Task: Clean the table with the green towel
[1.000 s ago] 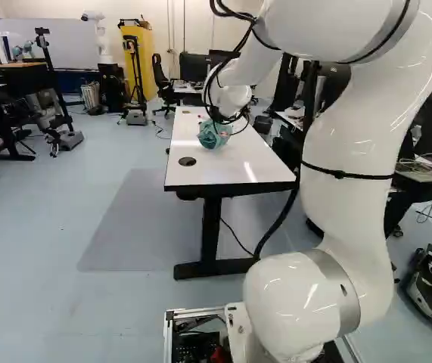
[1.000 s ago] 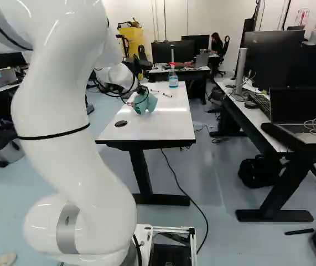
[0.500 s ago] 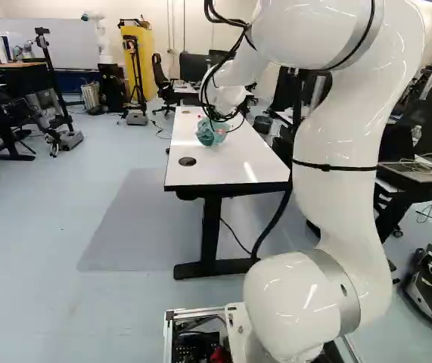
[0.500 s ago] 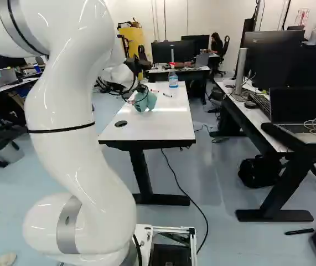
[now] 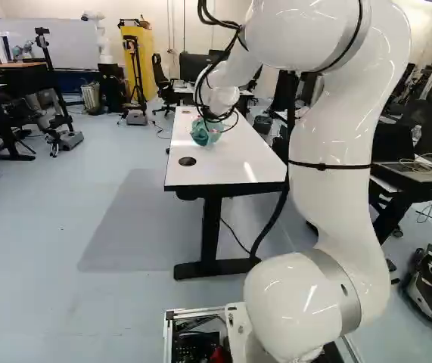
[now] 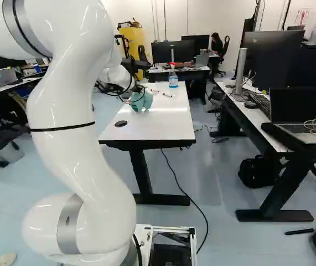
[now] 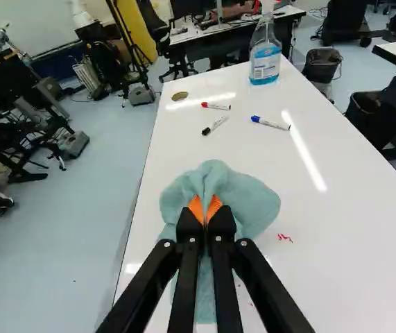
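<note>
One soft green towel (image 7: 252, 202) is gripped in my pincer (image 7: 205, 212), a peak of cloth pinched between the two orange pads (image 7: 195, 207). The rest spreads ahead of my fingertips, out to either side, and back beneath my fingers. I cannot tell how firmly its underside meets the white table (image 7: 343, 208).

I judge it light, limp and hard to damage: it should trail and fold when I drag it, and it can't push back the way a sponge would. The cloth's rough nap ought to keep it from slipping out. My hold near the middle of the bunch seems right, since it leaves loose folds all round to do the wiping; a corner hold would leave most of it dragging behind. Pressing too hard could bring my hard tips through the thin cloth onto the surface.

Red marks (image 7: 285, 238) lie beside my pincer, just past the towel's broader fold. The next move, I think, calls for low, level pressure and a sideways sweep over them. Well ahead of my tips lie three markers (image 7: 270, 123), with a spray bottle (image 7: 265, 61) beyond; a long forward stroke could knock them.
</note>
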Available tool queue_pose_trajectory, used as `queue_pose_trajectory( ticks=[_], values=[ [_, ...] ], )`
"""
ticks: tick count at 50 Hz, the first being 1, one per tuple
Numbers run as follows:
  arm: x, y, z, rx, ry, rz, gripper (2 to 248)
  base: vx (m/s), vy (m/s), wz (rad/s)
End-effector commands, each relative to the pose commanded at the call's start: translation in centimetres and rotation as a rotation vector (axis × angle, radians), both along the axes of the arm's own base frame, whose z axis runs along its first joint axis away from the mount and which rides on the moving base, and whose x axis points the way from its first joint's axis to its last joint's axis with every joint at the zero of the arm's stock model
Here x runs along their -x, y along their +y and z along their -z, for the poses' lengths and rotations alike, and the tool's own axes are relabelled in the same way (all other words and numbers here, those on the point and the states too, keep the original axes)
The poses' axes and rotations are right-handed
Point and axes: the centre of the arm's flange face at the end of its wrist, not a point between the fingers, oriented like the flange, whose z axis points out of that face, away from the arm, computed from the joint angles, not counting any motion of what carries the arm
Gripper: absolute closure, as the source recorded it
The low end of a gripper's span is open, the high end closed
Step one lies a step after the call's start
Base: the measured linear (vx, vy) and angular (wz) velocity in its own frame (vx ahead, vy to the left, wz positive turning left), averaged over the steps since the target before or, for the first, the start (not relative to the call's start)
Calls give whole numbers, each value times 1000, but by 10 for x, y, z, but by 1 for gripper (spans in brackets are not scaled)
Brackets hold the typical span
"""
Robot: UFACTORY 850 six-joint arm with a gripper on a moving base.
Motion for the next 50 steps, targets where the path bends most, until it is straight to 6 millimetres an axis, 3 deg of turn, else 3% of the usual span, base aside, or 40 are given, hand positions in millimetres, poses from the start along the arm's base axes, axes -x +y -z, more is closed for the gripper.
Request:
queue_pose_trajectory(
  ticks=[50],
  values=[
    [-12,2,56,16,40,7,226,0,0,0]
  ],
)
